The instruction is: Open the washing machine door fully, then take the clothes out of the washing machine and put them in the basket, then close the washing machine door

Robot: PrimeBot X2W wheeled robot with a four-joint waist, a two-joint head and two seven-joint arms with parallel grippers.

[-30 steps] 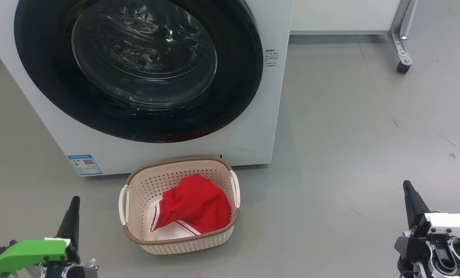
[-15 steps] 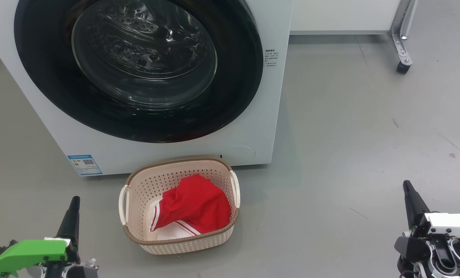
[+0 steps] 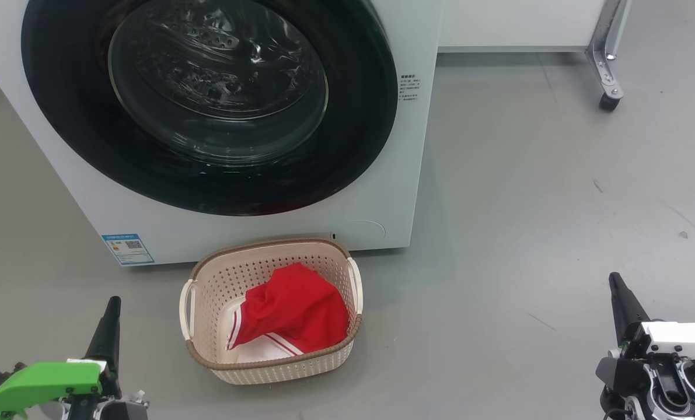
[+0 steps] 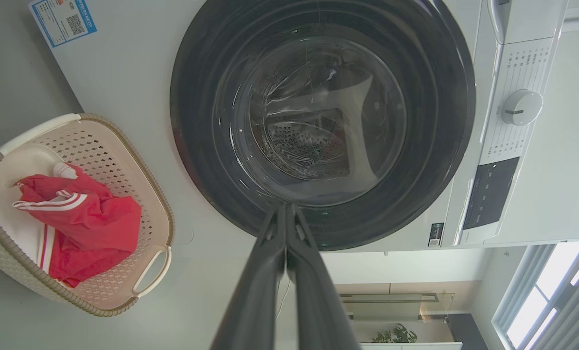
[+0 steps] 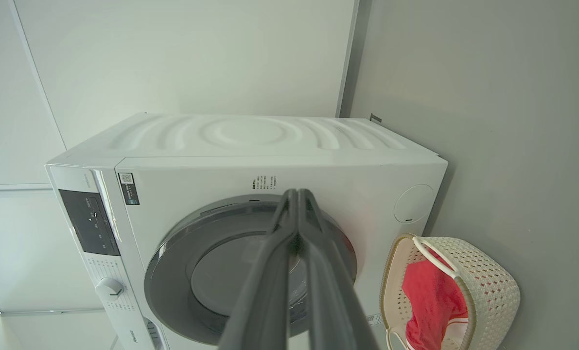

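The white washing machine (image 3: 382, 192) stands ahead with its round black washing machine door (image 3: 207, 105) closed flush against the front; through its glass I see the steel drum. Right before it on the floor sits the cream basket (image 3: 207, 280) holding the red clothes (image 3: 294, 312) with white striped trim. My left gripper (image 3: 112, 303) is shut and holds nothing, low at the left, well apart from the basket. My right gripper (image 3: 615, 280) is shut with nothing in it, far right of the basket. Both wrist views show the door (image 4: 318, 121) (image 5: 211, 272), the basket (image 4: 143, 194) (image 5: 493, 287) and the clothes (image 4: 85, 218) (image 5: 430, 296).
Grey floor (image 3: 528, 233) spreads wide to the right of the machine. A white cabinet on a metal leg with a caster (image 3: 608, 100) stands at the back right. A blue label (image 3: 128, 248) is stuck low on the machine's front.
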